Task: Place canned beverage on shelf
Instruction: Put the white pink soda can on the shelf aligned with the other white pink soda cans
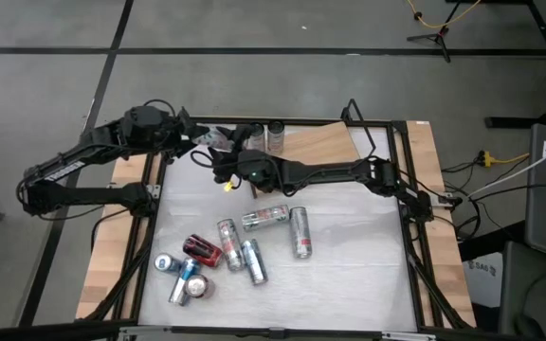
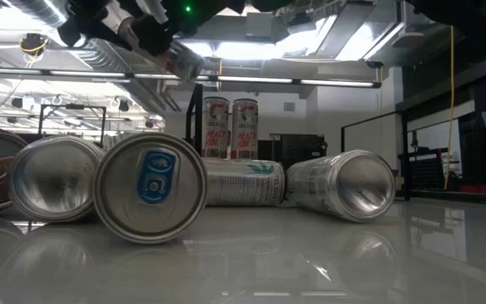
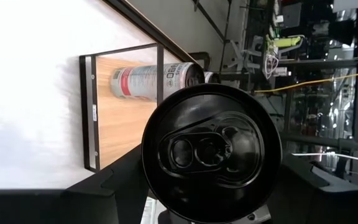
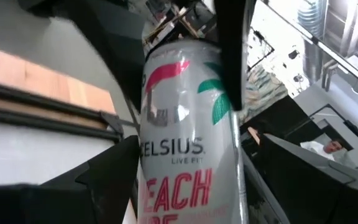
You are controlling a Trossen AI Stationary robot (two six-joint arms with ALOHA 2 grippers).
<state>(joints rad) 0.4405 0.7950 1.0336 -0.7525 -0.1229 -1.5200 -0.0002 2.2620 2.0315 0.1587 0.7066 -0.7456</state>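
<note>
Above the worktop (image 1: pixel 349 265), just beside the shelf (image 1: pixel 325 142), the left end effector (image 1: pixel 197 136) grips a can (image 4: pixel 188 143) held in the air. The right end effector (image 1: pixel 226 163) is around the same can, but I cannot tell if it is clamping. Risk: a release before the other hold is firm drops it, and a crowded swing could topple the two standing cans (image 1: pixel 275 135) on the shelf. The high view shows the can between the end effectors. The low view shows it aloft, and the left wrist view shows bare board free.
</note>
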